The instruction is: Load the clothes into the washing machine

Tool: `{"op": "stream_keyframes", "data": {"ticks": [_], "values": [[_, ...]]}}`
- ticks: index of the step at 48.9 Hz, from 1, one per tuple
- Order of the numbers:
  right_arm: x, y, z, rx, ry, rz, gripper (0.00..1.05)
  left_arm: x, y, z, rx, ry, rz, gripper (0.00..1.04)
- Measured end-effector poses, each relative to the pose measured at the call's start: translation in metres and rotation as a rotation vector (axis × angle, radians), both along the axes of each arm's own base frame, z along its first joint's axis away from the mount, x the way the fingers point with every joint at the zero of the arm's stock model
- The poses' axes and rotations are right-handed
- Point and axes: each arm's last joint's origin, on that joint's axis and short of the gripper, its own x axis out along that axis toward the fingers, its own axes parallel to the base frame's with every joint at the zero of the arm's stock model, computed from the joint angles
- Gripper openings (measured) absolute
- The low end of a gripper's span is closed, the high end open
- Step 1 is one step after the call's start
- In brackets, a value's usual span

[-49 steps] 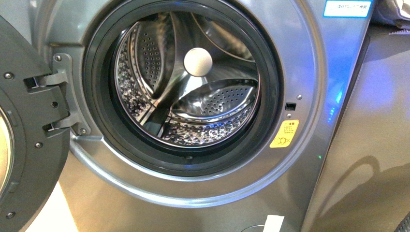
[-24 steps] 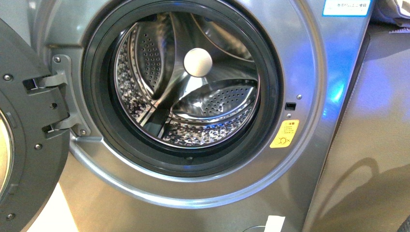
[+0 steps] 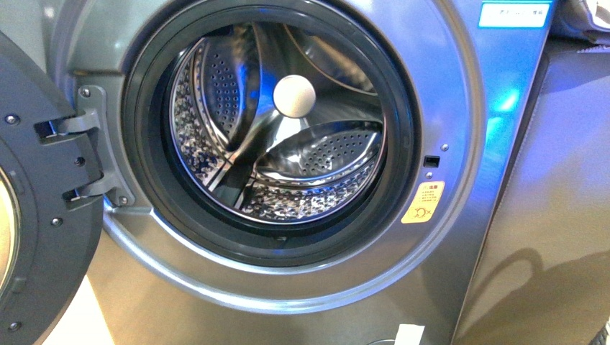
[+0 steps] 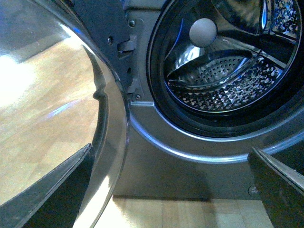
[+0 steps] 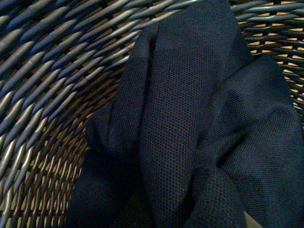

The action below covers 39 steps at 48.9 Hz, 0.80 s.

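The washing machine (image 3: 460,144), silver-grey, fills the front view with its porthole uncovered and the perforated steel drum (image 3: 288,144) bare inside. Its dark round door (image 3: 43,215) is swung out to the left. Neither arm shows in that view. My left gripper (image 4: 166,199) is open, low in front of the machine's lower panel, one dark finger (image 4: 52,190) by the door glass and nothing between the two. In the right wrist view the clothes (image 5: 190,123), dark navy fine-mesh fabric, lie bunched in a woven basket (image 5: 47,71). My right gripper is shut on them, its fingers hidden by the folds.
A yellow warning sticker (image 3: 423,203) sits right of the porthole. A grey-brown panel (image 3: 561,215) stands to the machine's right, with pale cream fabric (image 3: 586,14) on top. The curved door glass (image 4: 57,95) stands close beside my left gripper. Light wood floor (image 4: 190,213) lies below.
Almost nothing: the machine sits a touch lower in the front view and the blue reflections on its front and drum have shifted. No arm has come into that view.
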Motion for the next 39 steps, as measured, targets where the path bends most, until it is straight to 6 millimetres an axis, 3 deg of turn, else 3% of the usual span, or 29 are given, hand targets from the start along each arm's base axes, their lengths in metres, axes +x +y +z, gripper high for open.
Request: {"op": "stream_keyframes", "data": {"ticks": [11,13,18,25,29,39], "values": [[-0.003,0.002,0.0,0.008,0.008,0.002,0.12,0.0,0.0,0.0,0.0,0.0,0.0,0.98],[-0.006,0.004,0.011,0.031,0.003,0.013,0.12,0.0,0.0,0.0,0.0,0.0,0.002,0.98],[-0.03,0.021,0.075,0.212,-0.03,0.089,0.12,0.0,0.0,0.0,0.0,0.001,-0.003,0.98],[-0.015,0.018,0.183,0.102,-0.349,0.143,0.12,0.0,0.0,0.0,0.0,0.0,0.0,0.98],[-0.013,0.02,0.212,0.038,-0.446,0.166,0.12,0.0,0.0,0.0,0.0,-0.001,0.0,0.98],[-0.02,0.034,0.234,-0.019,-0.475,0.181,0.12,0.0,0.0,0.0,0.0,-0.001,0.0,0.98]]}}
